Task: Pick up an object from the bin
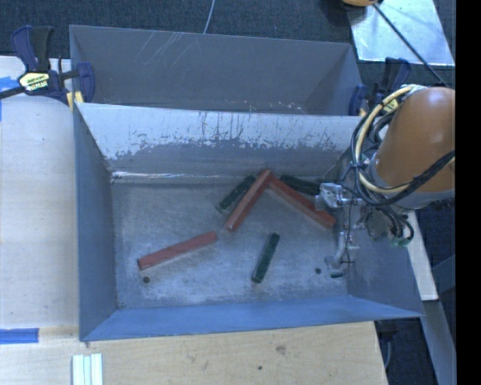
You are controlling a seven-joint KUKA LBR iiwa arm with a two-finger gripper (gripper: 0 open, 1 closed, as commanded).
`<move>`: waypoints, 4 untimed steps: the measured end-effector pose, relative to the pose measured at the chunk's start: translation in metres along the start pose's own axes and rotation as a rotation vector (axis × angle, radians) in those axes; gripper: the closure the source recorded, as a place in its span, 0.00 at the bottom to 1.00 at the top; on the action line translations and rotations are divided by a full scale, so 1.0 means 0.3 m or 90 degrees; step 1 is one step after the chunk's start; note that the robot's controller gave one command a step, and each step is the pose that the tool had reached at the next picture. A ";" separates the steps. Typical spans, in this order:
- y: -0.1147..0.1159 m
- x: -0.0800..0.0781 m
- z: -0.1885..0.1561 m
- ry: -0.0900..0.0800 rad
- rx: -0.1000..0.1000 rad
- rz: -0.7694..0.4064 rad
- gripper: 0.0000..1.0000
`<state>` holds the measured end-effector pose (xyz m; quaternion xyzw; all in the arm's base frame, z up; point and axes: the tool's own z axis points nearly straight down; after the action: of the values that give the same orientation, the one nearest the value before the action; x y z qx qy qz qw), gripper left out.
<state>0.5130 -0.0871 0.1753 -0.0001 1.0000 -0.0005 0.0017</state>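
- Toward the left of the grey metal bin (92, 215), a long reddish-brown flat bar (178, 249) lies flat on the floor, slanting up to the right. A small dark speck (147, 279) sits just below its left end. Both are well apart from the arm.
- Near the back wall at the middle, a second reddish-brown bar (247, 200) lies against a dark green stick (236, 194). Its upper end meets a third reddish-brown bar (301, 201) in a peak. They look to lie as they tumbled, resting on one another.
- Below that peak, a short dark green stick (264, 257) lies alone on bare floor, with room on every side.
- At the right, the gripper (337, 268) hangs low under the orange-covered wrist (417, 143). Its tip is near the floor, close to the right wall and just below the third bar's right end.
- Nothing shows in its grasp, and I cannot tell whether it is released or clenched.
- That third bar is the nearest thing to it and so the likeliest pick, though it lies beside the tip, not within it. Nothing has been lifted yet.
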 end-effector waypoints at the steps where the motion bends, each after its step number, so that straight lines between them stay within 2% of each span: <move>1: 0.089 -0.038 0.162 -0.005 0.002 -0.159 0.00; 2: 0.194 -0.039 0.178 -0.002 -0.001 -0.254 0.00; 3: 0.237 -0.033 0.220 0.002 -0.002 -0.284 0.00; 4: 0.289 -0.045 0.325 0.001 -0.001 -0.244 0.00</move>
<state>0.5268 -0.0004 0.0779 -0.1908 0.9816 0.0001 0.0010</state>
